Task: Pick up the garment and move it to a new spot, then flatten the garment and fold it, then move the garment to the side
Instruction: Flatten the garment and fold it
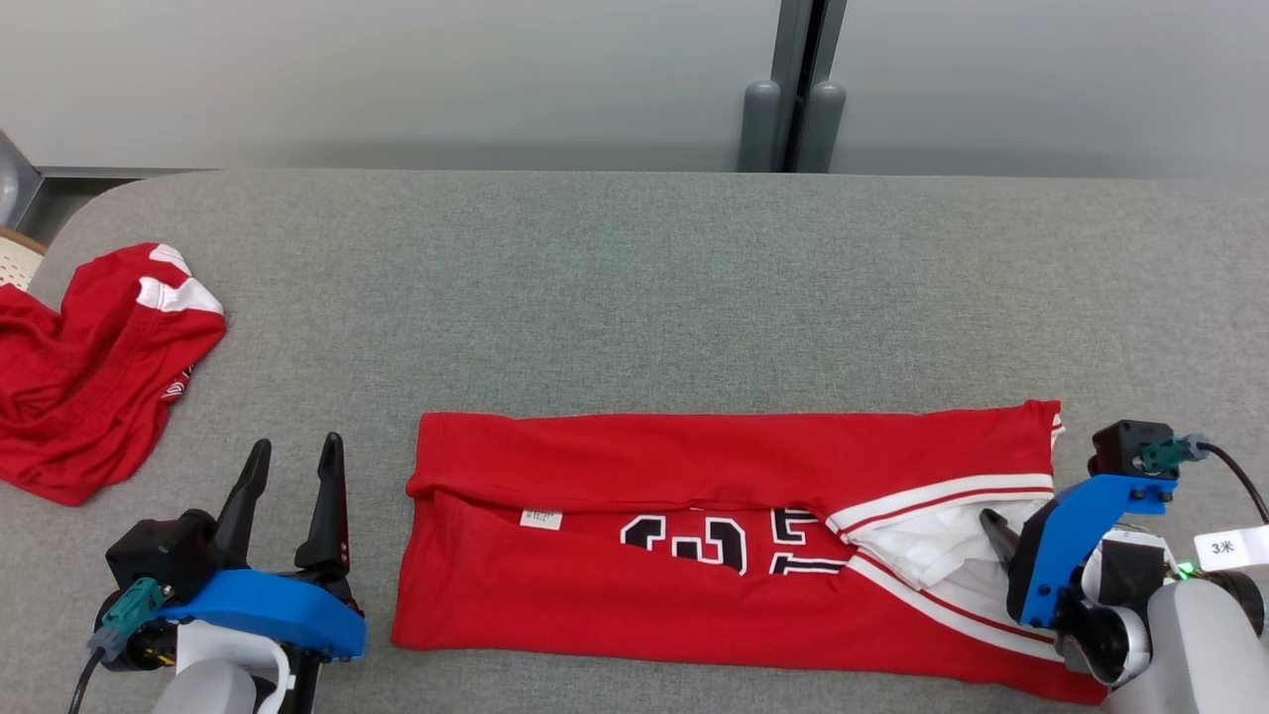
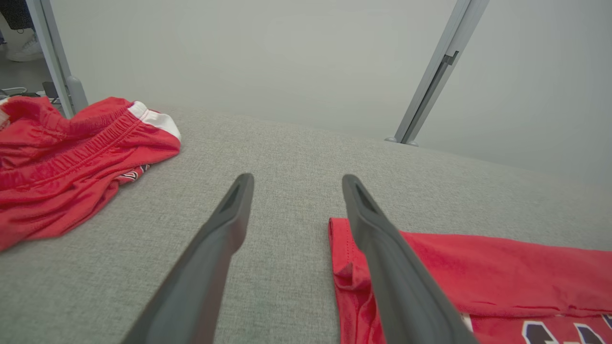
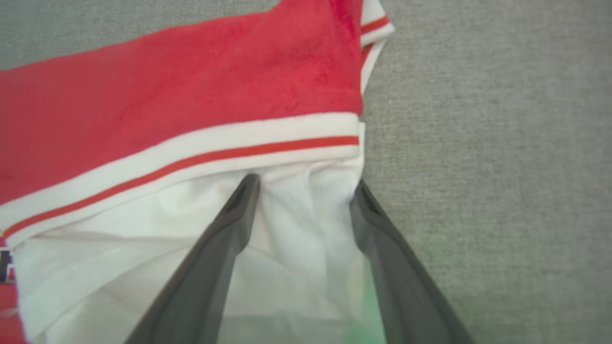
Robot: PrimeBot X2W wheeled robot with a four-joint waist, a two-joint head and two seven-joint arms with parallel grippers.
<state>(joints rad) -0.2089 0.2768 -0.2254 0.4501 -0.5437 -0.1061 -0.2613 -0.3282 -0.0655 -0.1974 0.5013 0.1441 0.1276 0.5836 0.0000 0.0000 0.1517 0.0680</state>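
The garment [image 1: 644, 476] is a red jersey with black-and-white numbers, lying as a long band folded lengthwise near the table's front edge. Its right end shows white lining and a red-striped white trim [image 3: 267, 138]. My right gripper [image 1: 1001, 535] is at that right end with its jaws open, the white lining [image 3: 301, 229] lying between and under the fingers at the garment's edge. My left gripper [image 1: 297, 446] stands open just left of the garment's left end [image 2: 478, 267], apart from it, with bare table between its fingers [image 2: 224, 224].
A second red garment with white trim [image 1: 89, 367] lies crumpled at the table's left edge, also seen in the left wrist view as a red heap [image 2: 62, 157]. The grey fabric tabletop [image 1: 644, 288] stretches behind the jersey to a pale wall with a grey post [image 1: 793, 99].
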